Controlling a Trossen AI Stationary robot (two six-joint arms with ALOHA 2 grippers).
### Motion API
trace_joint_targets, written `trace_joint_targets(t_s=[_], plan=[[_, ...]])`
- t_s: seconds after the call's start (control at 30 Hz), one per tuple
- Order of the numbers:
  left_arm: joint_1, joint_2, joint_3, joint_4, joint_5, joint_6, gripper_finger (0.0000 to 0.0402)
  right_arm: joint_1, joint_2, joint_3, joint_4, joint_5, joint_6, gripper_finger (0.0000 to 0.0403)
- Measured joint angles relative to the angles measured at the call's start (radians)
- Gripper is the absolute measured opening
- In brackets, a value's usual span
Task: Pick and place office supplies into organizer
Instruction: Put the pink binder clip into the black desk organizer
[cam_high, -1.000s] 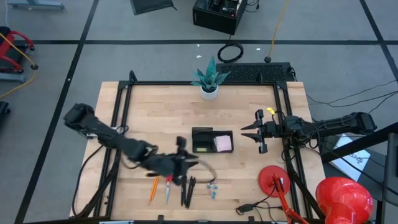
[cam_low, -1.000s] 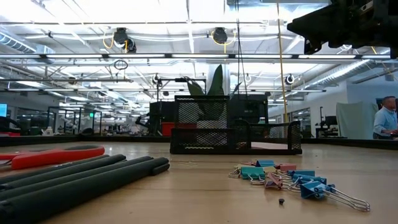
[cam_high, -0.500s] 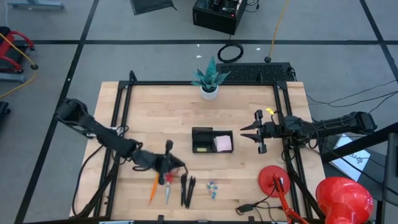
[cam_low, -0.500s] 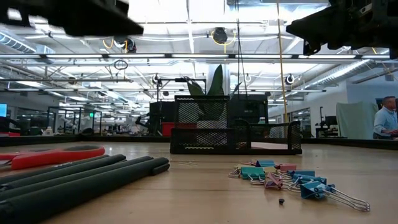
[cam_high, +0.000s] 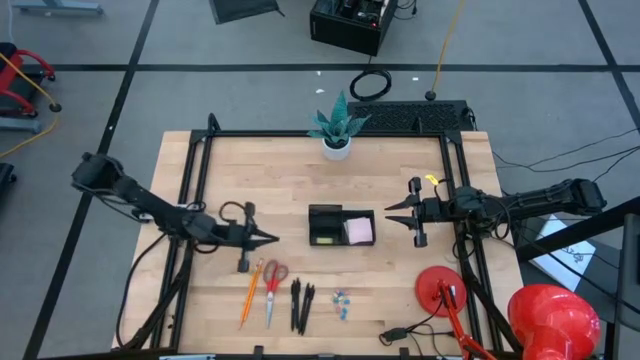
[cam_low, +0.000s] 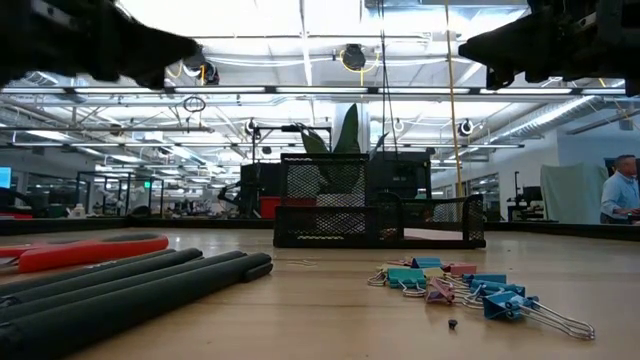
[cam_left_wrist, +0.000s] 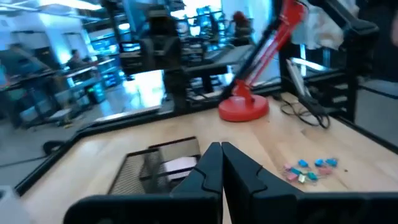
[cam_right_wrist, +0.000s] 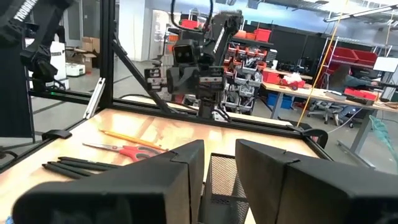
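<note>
The black mesh organizer (cam_high: 341, 226) stands mid-table with a pink sticky-note pad (cam_high: 359, 231) inside it. Near the front edge lie an orange pencil (cam_high: 248, 293), red-handled scissors (cam_high: 272, 288), black pens (cam_high: 300, 305) and small blue clips (cam_high: 342, 303), all flat on the wood. My left gripper (cam_high: 272, 238) is shut and empty. It points level at the organizer from the left, above the table and just beyond the scissors. In its wrist view the left gripper (cam_left_wrist: 221, 155) has its fingers together. My right gripper (cam_high: 392, 212) hovers right of the organizer, open and empty; its wrist view shows a gap at the right gripper (cam_right_wrist: 219, 168).
A white plant pot (cam_high: 335, 140) stands at the far edge. A red round-based lamp (cam_high: 445, 290) with cables sits at the front right. Black frame rails (cam_high: 192, 190) run along the left and right sides. Bare wood lies between the organizer and the plant.
My left gripper has drawn back from over the scissors and pens toward the table's left and slightly toward the far edge. It has also tipped up until it points level. The scissors' handles, covered before, now show. My right gripper has kept still.
</note>
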Motion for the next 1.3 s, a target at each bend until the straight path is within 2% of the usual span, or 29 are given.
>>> trace_joint_targets(t_s=[0.13, 0.23, 0.37, 0.43, 0.53, 0.63, 0.73, 0.8, 0.93, 1.07, 1.17, 1.3], plan=[[-0.117, -0.166, 0.027, -0.183, -0.130, 0.068, 0.0002, 0.002, 0.000, 0.000, -0.010, 0.000, 0.000, 0.0084], [-0.201, -0.246, 0.032, -0.239, -0.246, 0.129, 0.0002, 0.002, 0.000, 0.000, -0.008, -0.002, 0.015, 0.0084], [-0.186, -0.268, 0.021, -0.256, -0.285, 0.185, 0.0001, 0.002, 0.000, 0.000, -0.007, -0.003, 0.019, 0.0084], [-0.126, -0.259, 0.020, -0.260, -0.207, 0.193, 0.0001, 0.002, 0.000, 0.000, -0.005, -0.004, 0.019, 0.0084], [0.000, -0.228, 0.020, -0.209, 0.078, 0.191, 0.0001, 0.002, 0.004, 0.000, 0.012, -0.027, 0.019, 0.0084], [0.109, -0.171, 0.021, -0.156, 0.297, 0.204, 0.0001, 0.002, 0.010, 0.000, 0.035, -0.076, -0.002, 0.0084], [0.204, -0.111, 0.038, -0.115, 0.432, 0.210, 0.0001, 0.002, 0.018, 0.000, 0.064, -0.083, -0.012, 0.0084], [0.259, -0.078, 0.042, -0.103, 0.487, 0.198, 0.0001, 0.002, 0.020, 0.000, 0.069, -0.080, -0.014, 0.0084], [0.301, -0.103, 0.029, -0.063, 0.521, 0.185, 0.0000, 0.002, 0.019, 0.000, 0.069, -0.106, -0.014, 0.0084], [0.293, -0.219, 0.021, -0.107, 0.475, 0.191, 0.0000, 0.002, 0.012, 0.000, 0.068, -0.161, -0.007, 0.0084], [0.265, -0.293, 0.022, -0.198, 0.389, 0.182, 0.0000, 0.002, 0.011, 0.000, 0.069, -0.179, 0.006, 0.0084], [0.201, -0.310, 0.021, -0.326, 0.260, 0.151, 0.0000, 0.002, 0.011, 0.000, 0.068, -0.180, 0.020, 0.0084]])
